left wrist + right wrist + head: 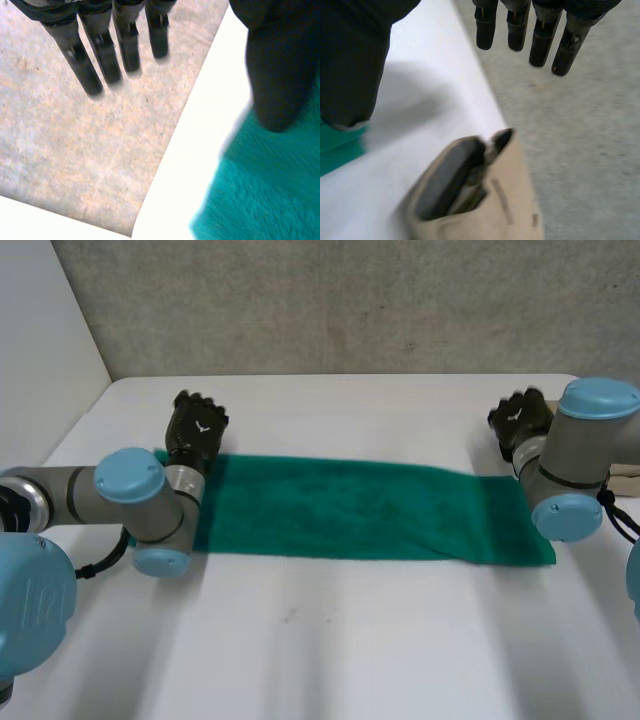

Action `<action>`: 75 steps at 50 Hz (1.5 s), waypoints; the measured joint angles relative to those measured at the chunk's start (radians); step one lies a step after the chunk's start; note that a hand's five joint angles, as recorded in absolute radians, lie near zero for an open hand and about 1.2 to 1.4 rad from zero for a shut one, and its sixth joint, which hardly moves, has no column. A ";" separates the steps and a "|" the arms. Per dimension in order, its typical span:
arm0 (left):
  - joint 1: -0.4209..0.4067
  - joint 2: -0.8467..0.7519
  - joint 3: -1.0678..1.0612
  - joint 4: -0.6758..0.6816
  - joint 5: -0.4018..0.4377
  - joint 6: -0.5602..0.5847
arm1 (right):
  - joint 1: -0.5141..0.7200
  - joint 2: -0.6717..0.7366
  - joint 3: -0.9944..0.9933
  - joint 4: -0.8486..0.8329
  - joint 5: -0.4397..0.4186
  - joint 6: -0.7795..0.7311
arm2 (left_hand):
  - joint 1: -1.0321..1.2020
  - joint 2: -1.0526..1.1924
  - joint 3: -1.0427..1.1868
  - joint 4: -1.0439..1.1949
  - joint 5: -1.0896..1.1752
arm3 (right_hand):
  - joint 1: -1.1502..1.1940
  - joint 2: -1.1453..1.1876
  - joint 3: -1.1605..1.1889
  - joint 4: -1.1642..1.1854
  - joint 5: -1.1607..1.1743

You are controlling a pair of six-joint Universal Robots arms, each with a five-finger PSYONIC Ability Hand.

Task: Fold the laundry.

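A green towel point(360, 510) lies flat as a long strip across the white table point(330, 640). My left hand point(197, 428) hovers at the towel's far left corner. Its fingers point(105, 55) are straight and point toward the table's far edge, its thumb point(280, 75) is above the green cloth point(265, 190), and it holds nothing. My right hand point(520, 418) is just beyond the towel's far right corner. Its fingers point(540, 40) are straight and empty, and its thumb point(355, 65) is over the tip of the towel point(337, 145).
A beige object with a dark part point(465, 195) lies on the table by my right hand, near the table's right edge point(625, 480). A grey concrete wall point(350, 300) rises behind the table. Both forearms rest low over the towel's ends.
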 measured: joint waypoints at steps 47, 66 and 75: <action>0.144 0.663 -0.621 -0.334 0.124 -0.608 | -0.236 -0.543 0.960 -0.134 -0.378 0.345 | -0.091 -0.188 -0.191 -0.187 -0.152 | 0.211 0.247 0.240 0.227 0.195; 0.133 0.662 -0.634 -0.331 0.123 -0.605 | -0.238 -0.424 0.896 -0.162 -0.373 0.329 | -0.091 -0.188 -0.191 -0.187 -0.152 | 0.735 0.920 0.924 0.917 0.868; 0.132 0.670 -0.638 -0.332 0.120 -0.605 | -0.332 -0.511 0.900 -0.141 -0.352 0.294 | -0.091 -0.188 -0.191 -0.187 -0.152 | 0.754 0.920 0.924 0.919 0.874</action>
